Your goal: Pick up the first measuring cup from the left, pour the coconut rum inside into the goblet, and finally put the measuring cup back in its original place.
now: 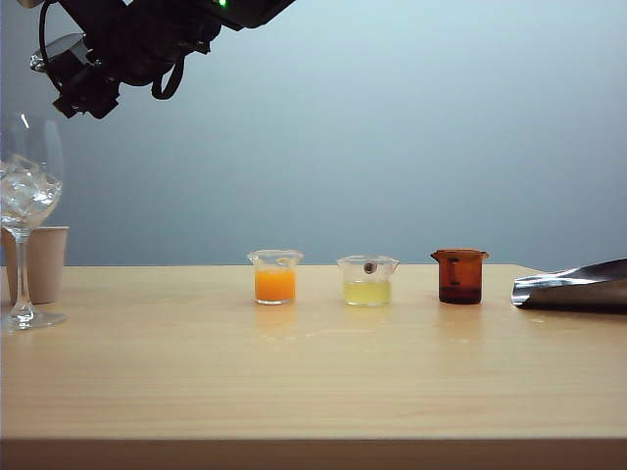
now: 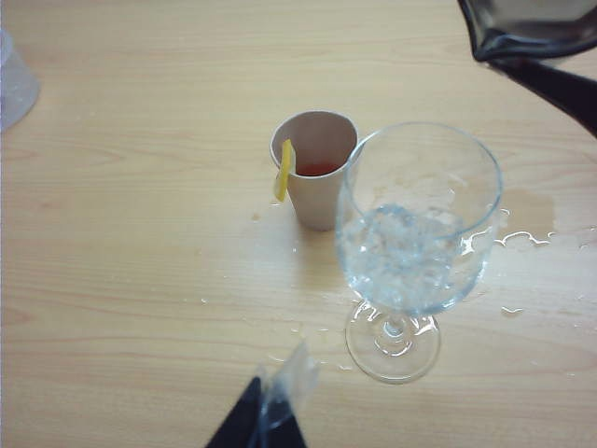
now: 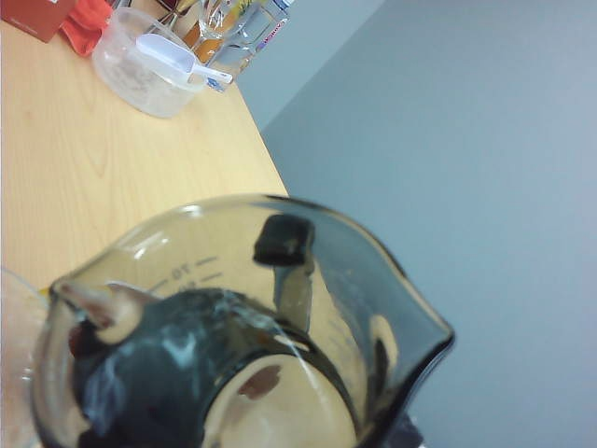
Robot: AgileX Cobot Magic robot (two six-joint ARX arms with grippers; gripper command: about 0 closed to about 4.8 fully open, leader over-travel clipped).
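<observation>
High at the exterior view's upper left, my right gripper is shut on the first measuring cup, a smoky dark translucent cup. It hangs tilted above the goblet, a tall clear stemmed glass with ice that stands at the table's left end. In the right wrist view the cup fills most of the picture's lower half and hides the fingers; clear coconut rum streaks its inner wall. The left wrist view looks down on the goblet, with the dark cup above and beyond its rim. My left gripper hovers shut, on the near side of the goblet's foot.
A beige paper cup stands right behind the goblet. Along the table's middle stand a cup of orange liquid, one of pale yellow liquid and an amber-brown cup. A silver scoop lies far right. Spilled drops wet the wood by the goblet.
</observation>
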